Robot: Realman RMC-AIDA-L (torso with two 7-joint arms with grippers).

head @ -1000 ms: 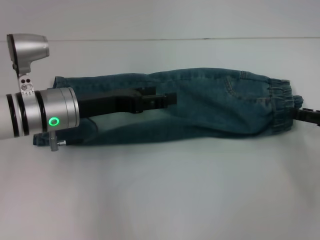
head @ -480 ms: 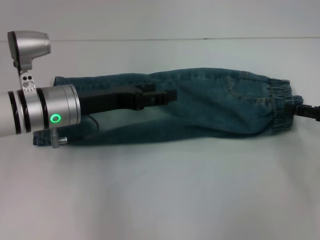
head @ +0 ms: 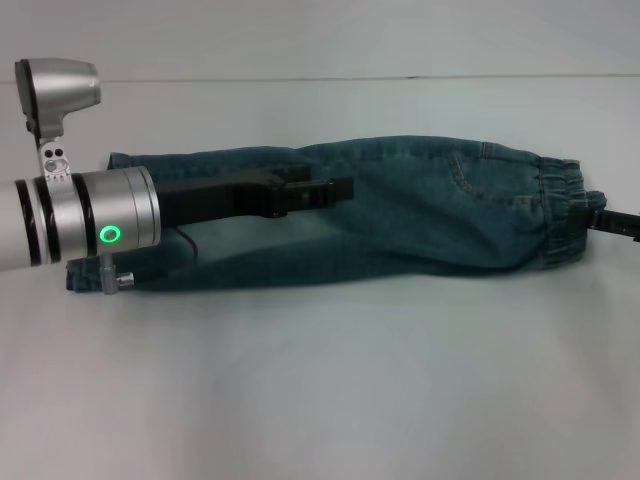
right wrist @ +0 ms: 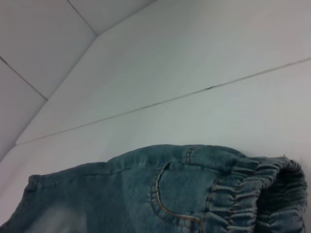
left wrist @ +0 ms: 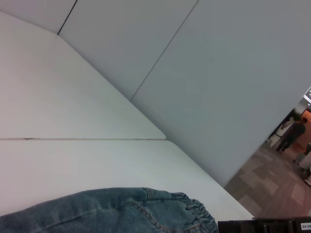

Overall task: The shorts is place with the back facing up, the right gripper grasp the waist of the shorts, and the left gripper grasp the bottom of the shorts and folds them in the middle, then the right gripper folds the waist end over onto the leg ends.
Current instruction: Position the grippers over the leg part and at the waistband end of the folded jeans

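The shorts (head: 430, 215) lie folded lengthwise across the white table (head: 320, 380), as a long denim strip. Their elastic waist (head: 560, 215) points right and the leg ends (head: 112, 162) point left. My left gripper (head: 335, 188), on the silver arm with the green ring (head: 110, 236), hovers over the middle of the strip, open and holding nothing. My right gripper (head: 603, 222) sits at the waist's outer edge, touching or almost touching it. The right wrist view shows the gathered waist (right wrist: 252, 194) and a front pocket (right wrist: 180, 194) up close. In the left wrist view the waist (left wrist: 194, 213) lies beside the right gripper (left wrist: 262, 225).
A seam in the tabletop (head: 400, 77) runs behind the shorts. Bare table surface lies in front of the shorts. The left wrist view shows a grey wall (left wrist: 218, 73) beyond the table's far edge.
My left arm has barely moved, its fingers still over the denim. My right gripper has moved a bit inward at the waist. The shorts lie as before.
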